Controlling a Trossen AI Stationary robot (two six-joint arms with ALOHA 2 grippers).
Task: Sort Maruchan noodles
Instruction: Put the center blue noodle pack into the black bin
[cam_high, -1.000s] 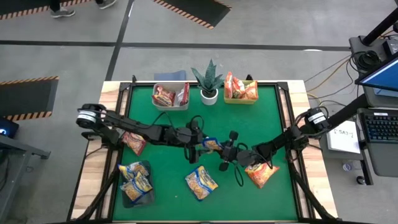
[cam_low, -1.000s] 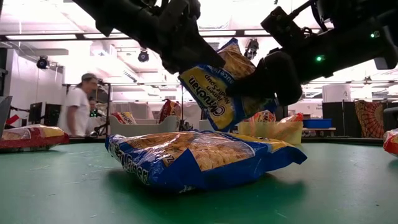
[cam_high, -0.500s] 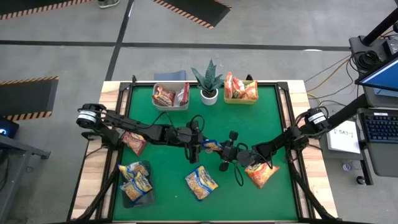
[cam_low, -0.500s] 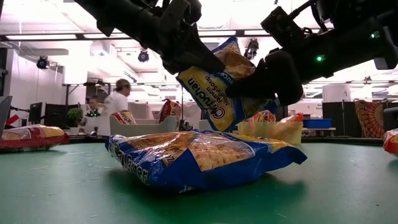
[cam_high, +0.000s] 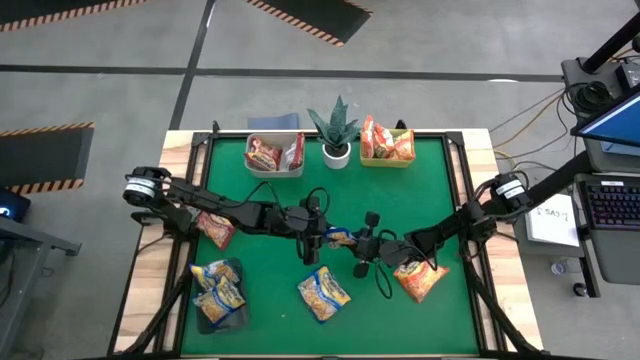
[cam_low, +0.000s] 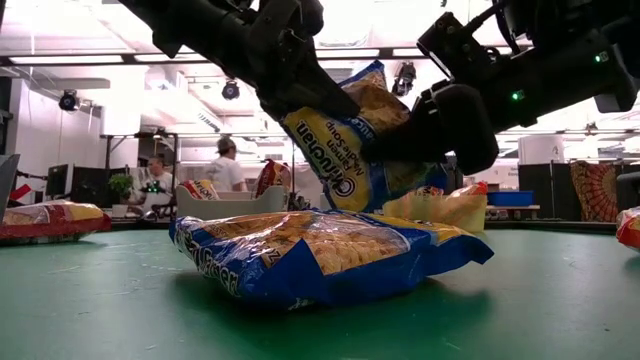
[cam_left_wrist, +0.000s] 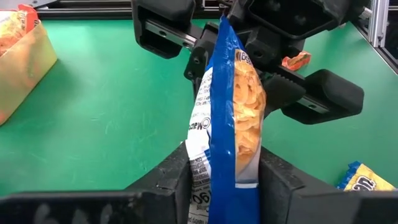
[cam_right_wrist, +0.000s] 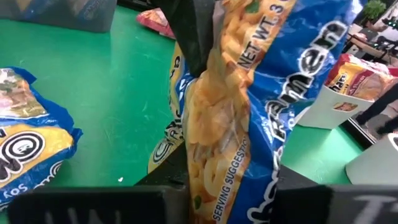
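Observation:
A yellow-blue Maruchan packet (cam_high: 340, 237) hangs above the middle of the green table, between my two grippers. My left gripper (cam_high: 322, 240) comes from the left and is shut on one end. My right gripper (cam_high: 358, 243) comes from the right and is shut on the other end. A second yellow-blue packet (cam_high: 323, 293) lies flat on the mat just nearer, and shows large in the low view (cam_low: 320, 255). One orange packet (cam_high: 420, 280) lies near my right arm, and a red one lies by my left arm. My left gripper pinches the packet's left end (cam_left_wrist: 217, 177) between its two fingers, one on each flat face. The fingers come from the table's left, slanting clearly down. The packet stands on edge, tilted, clear of the table. My right gripper pinches the packet's opposite end (cam_right_wrist: 227, 180) between its two fingers, also across the flat faces. It comes from the table's right, slanting slightly down. The packet is clear of the mat (cam_low: 355, 140).
At the far edge stand a grey bin (cam_high: 273, 155) with red-white packets, a potted plant (cam_high: 336, 130) and a yellow bin (cam_high: 387, 143) with orange packets. A dark tray (cam_high: 218, 295) of yellow-blue packets sits near left. A person stands beyond the table.
My left gripper has shut on the packet's left end while my right gripper kept its hold. The packet has shifted slightly toward the left arm and stays clear of the table. A person behind the table has walked to the right.

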